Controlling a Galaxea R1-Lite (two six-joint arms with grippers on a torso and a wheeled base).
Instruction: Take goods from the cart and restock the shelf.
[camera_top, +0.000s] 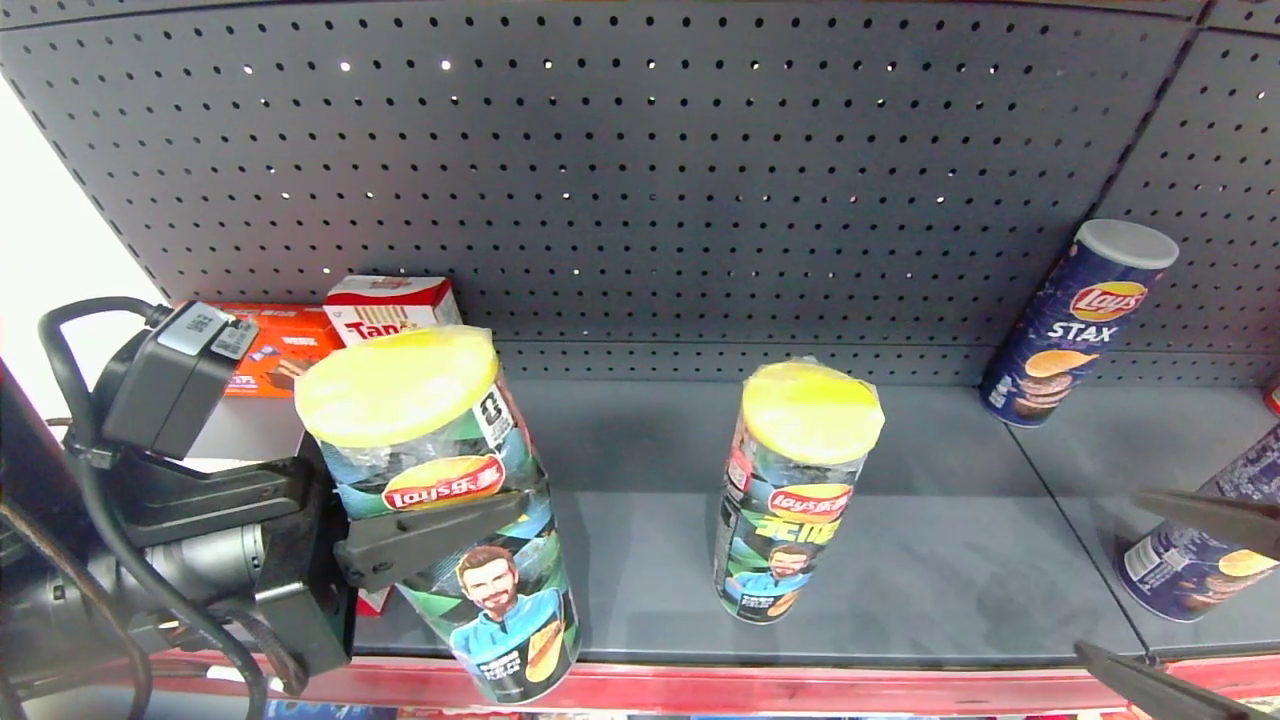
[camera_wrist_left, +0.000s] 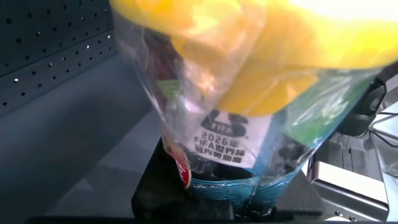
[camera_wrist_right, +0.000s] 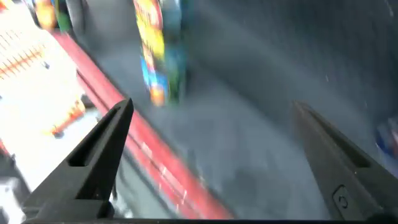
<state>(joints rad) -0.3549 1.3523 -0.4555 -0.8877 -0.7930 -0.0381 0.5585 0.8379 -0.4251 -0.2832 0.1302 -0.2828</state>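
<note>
Left tool (camera_top: 440, 532) clamped on can (camera_top: 505, 600), lower left; right tool (camera_top: 1110, 572) spread apart, lower right. Risk: can looks tilted near shelf (camera_top: 650, 560) lip, may topple on release

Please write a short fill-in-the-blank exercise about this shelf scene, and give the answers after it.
The left gripper is shut on a chip can with a ____ lid.
The right gripper is ____.
The shelf has a ____ front edge.
Missing words: yellow; open; red.
</note>
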